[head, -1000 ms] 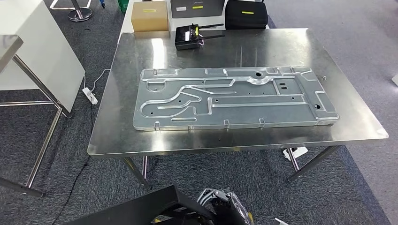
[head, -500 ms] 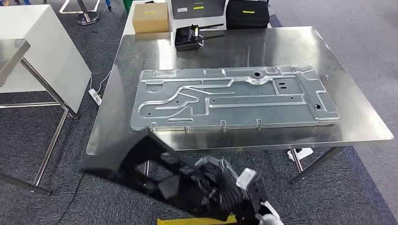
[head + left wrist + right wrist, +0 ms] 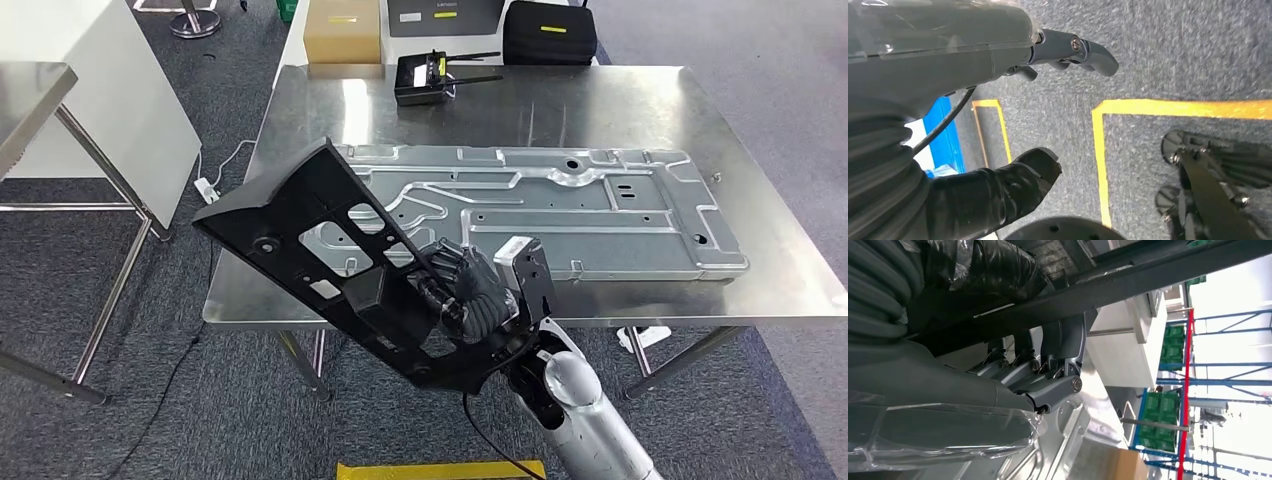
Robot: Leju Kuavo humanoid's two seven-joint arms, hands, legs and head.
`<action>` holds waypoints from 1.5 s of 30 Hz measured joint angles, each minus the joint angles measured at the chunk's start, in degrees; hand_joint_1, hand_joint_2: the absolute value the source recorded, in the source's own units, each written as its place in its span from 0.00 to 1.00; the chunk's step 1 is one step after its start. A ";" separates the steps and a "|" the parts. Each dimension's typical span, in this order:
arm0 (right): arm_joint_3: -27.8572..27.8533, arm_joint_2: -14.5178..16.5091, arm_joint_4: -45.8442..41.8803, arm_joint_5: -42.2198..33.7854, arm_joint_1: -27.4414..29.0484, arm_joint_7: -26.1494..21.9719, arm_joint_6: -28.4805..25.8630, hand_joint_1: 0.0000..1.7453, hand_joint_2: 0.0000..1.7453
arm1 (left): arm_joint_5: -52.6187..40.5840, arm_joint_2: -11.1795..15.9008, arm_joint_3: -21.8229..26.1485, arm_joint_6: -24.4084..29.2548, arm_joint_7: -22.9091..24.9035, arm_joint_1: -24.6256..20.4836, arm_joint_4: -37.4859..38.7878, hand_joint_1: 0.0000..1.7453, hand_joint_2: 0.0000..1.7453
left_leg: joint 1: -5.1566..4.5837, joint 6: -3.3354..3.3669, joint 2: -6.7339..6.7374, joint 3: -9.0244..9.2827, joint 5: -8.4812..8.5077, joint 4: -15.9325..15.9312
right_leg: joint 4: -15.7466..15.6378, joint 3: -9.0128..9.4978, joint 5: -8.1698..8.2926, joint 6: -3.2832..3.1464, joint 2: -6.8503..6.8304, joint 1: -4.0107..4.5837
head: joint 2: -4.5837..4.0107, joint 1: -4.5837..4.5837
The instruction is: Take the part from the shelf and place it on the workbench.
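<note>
The part (image 3: 300, 215) is a long black plastic panel with cut-outs. My right hand (image 3: 470, 295) grips it near its lower end and holds it tilted in the air. Its upper end reaches over the front left corner of the steel workbench (image 3: 620, 100). In the right wrist view the fingers (image 3: 1048, 375) wrap around a black bar of the part (image 3: 1148, 275). My left hand (image 3: 973, 60) hangs over the carpet floor, thumb and fingers apart, with nothing in it.
A large stamped metal plate (image 3: 560, 205) covers much of the workbench. At the back stand a black device with antennas (image 3: 430, 78), a cardboard box (image 3: 343, 35) and a black case (image 3: 550, 30). A white cabinet (image 3: 110, 90) stands at the left.
My right arm has moved the black part from in front of the workbench forward over its front left edge. The camera has shifted a little.
</note>
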 joint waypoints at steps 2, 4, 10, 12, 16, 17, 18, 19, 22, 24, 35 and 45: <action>-0.01 0.00 0.53 -0.53 -0.25 0.24 -0.32 1.00 1.00 | -0.01 0.03 -0.08 0.01 -0.02 -0.03 0.00 0.00 1.00 | -0.09 0.31 -0.03 -0.05 -0.07 0.00 | 7.64 -4.01 -2.91 0.21 0.16 -0.03 | 0.00 0.00; -0.15 0.00 1.42 -2.21 -1.44 1.24 -1.38 1.00 1.00 | -0.09 0.09 -0.32 -0.02 -0.04 -0.01 0.00 0.00 1.00 | -0.18 0.38 -0.11 -0.03 -0.12 0.03 | 10.33 -5.92 -2.44 0.16 0.25 -0.05 | 0.00 0.00; -2.58 0.05 5.86 -5.54 -14.47 5.59 -6.65 1.00 1.00 | -0.43 0.16 -1.52 -0.10 -0.41 -0.32 0.00 0.00 1.00 | -0.56 -0.50 -0.18 -0.38 -0.07 0.24 | -5.65 0.63 5.15 -1.21 0.67 0.58 | 0.00 -0.02; -3.23 0.09 7.45 -4.98 -18.02 6.57 -8.49 1.00 1.00 | -0.51 0.24 -2.04 -0.12 -0.43 -0.30 0.00 0.00 1.00 | -0.51 -1.09 -0.18 -0.47 -0.06 0.19 | -6.18 0.72 5.39 -1.61 0.59 0.44 | 0.00 -0.02; -4.02 0.55 10.46 -3.13 -24.43 8.41 -11.97 1.00 1.00 | -0.66 0.40 -2.78 -0.20 -0.45 -0.31 0.00 0.00 1.00 | -0.24 -2.07 -0.07 -4.44 -4.74 8.65 | -6.92 1.04 5.82 -2.76 0.36 0.09 | 0.00 -0.04; -4.11 0.66 11.10 -2.95 -25.58 8.70 -12.36 1.00 1.00 | -0.66 0.42 -2.90 -0.20 -0.45 -0.32 0.00 0.00 1.00 | -0.17 -2.27 -0.07 -6.30 -6.14 12.38 | -6.90 1.04 5.79 -2.84 0.33 0.13 | 0.00 -0.04; -4.19 0.76 11.64 -2.82 -26.37 8.90 -12.61 1.00 1.00 | -0.66 0.43 -3.03 -0.20 -0.45 -0.30 0.00 0.00 1.00 | -0.10 -2.46 -0.06 -7.74 -6.81 15.13 | -6.87 1.07 5.75 -2.87 0.31 0.17 | 0.00 -0.03; -4.24 0.85 12.15 -2.62 -26.96 9.08 -12.88 1.00 1.00 | -0.66 0.45 -3.21 -0.21 -0.45 -0.27 0.00 0.00 1.00 | -0.02 -2.61 -0.04 -8.37 -6.38 16.00 | -6.82 1.11 5.67 -2.86 0.30 0.18 | 0.00 -0.04; -4.26 1.13 13.79 -1.42 -29.16 10.49 -14.68 1.00 1.00 | -0.66 0.55 -3.75 -0.22 -0.45 -0.25 0.00 0.00 1.00 | 0.22 -2.74 0.09 -4.81 -0.83 7.37 | -6.20 1.14 5.17 -2.44 0.36 0.14 | 0.00 -0.03; -4.27 1.34 15.21 -0.65 -32.06 11.88 -16.11 1.00 1.00 | -0.64 0.65 -3.98 -0.22 -0.45 -0.32 0.00 0.00 1.00 | 0.09 -2.37 0.12 -2.50 0.85 2.01 | -5.54 0.78 4.83 -1.92 0.43 0.28 | 0.00 -0.03; -4.10 2.67 20.38 10.67 -41.29 15.99 -22.82 1.00 1.00 | -0.23 0.77 -5.34 -0.24 -0.45 -0.55 0.00 0.00 1.00 | 0.13 0.04 -0.14 -1.59 0.91 0.36 | 10.38 -7.47 -1.18 -0.16 0.51 -0.07 | 0.00 0.00; -0.27 1.85 20.85 73.59 -42.48 22.94 -33.69 1.00 1.00 | -0.78 0.67 -7.44 -0.51 -0.38 -0.69 0.00 0.00 1.00 | 0.00 -2.20 -0.24 -2.25 -1.26 2.70 | -6.37 0.25 5.94 -2.42 0.72 0.11 | 0.00 -0.04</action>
